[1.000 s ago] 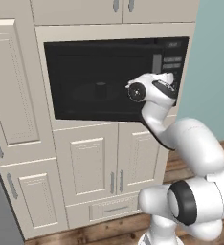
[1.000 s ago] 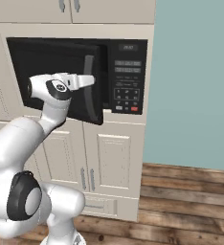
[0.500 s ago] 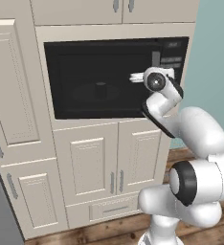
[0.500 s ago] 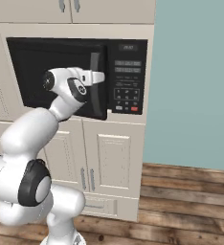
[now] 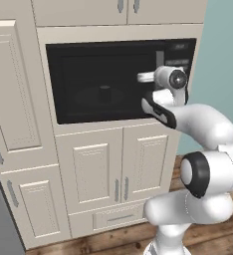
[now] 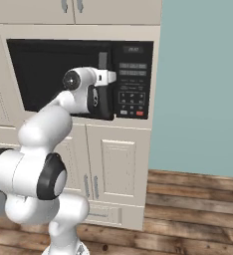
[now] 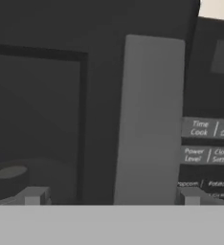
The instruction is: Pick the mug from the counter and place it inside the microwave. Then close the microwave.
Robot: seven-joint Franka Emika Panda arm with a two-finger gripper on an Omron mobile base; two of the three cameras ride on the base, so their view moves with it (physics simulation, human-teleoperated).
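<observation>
Swinging rightward since a second ago, the arm is bringing its claw (image 7: 111, 196) up to the microwave (image 5: 103, 82) handle (image 7: 150, 119); jaws spread wide and empty, likely pressing the door shut. Behind the glass, the mug (image 5: 104, 93) is sitting on the turntable (image 5: 99, 98).

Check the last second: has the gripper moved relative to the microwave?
Yes. In the left base view the gripper has shifted right across the microwave door, toward the button panel.
</observation>
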